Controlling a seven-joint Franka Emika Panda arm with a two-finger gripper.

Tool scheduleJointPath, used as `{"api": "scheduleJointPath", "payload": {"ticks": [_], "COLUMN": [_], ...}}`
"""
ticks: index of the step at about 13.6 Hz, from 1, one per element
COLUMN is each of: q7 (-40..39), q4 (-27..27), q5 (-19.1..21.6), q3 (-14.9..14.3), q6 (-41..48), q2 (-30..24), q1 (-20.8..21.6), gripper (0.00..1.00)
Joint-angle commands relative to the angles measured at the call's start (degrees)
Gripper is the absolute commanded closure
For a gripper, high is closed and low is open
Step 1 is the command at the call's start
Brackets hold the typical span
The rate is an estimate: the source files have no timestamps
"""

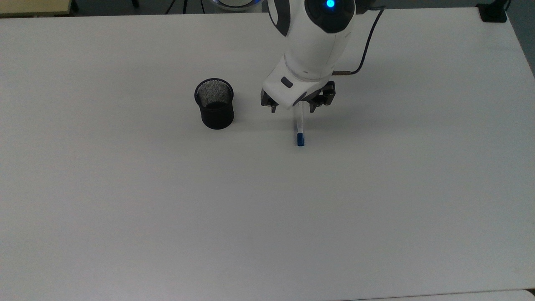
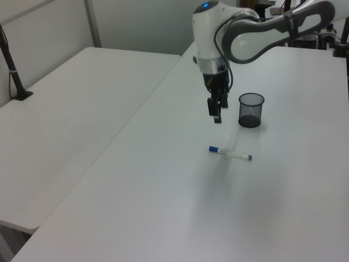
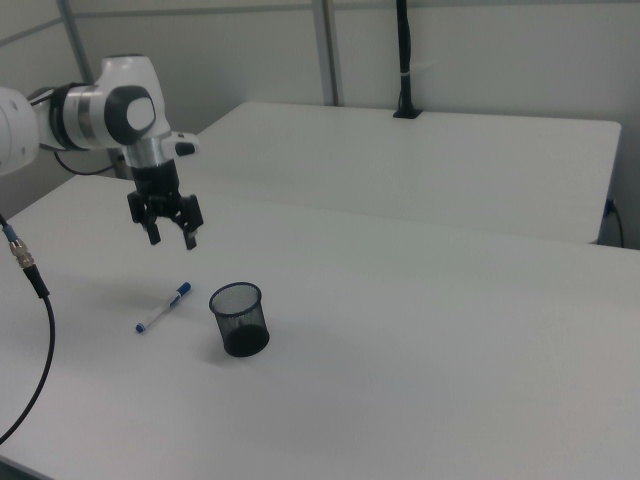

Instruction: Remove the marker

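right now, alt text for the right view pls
A marker lies flat on a white table, beside an upright black mesh cup. The gripper hangs open above the marker, touching nothing.

obstacle: mesh cup, upright | near marker | free: bare table all round

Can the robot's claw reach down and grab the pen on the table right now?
Probably yes. The gripper hangs open above the marker, which lies flat on the bare table, apart from the mesh cup. Nothing seems to stand between them.
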State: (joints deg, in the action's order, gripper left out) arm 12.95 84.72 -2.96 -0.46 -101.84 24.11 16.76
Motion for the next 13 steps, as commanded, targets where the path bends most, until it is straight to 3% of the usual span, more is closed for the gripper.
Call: {"api": "scheduleJointPath", "payload": {"ticks": [1,9,13], "q7": [1.20,-8.03,-7.85], "q4": [3.69,6.42,7.04], "q5": [-2.57,-1.70,-0.99], "q3": [-0.50,-0.24,-0.24], "q6": [-0.21,6.65,7.88], "q2": [-6.78,-19.88,-22.09], "q1": [-1.29,-12.35,-13.86], "gripper": [0.00,0.00,0.00]}}
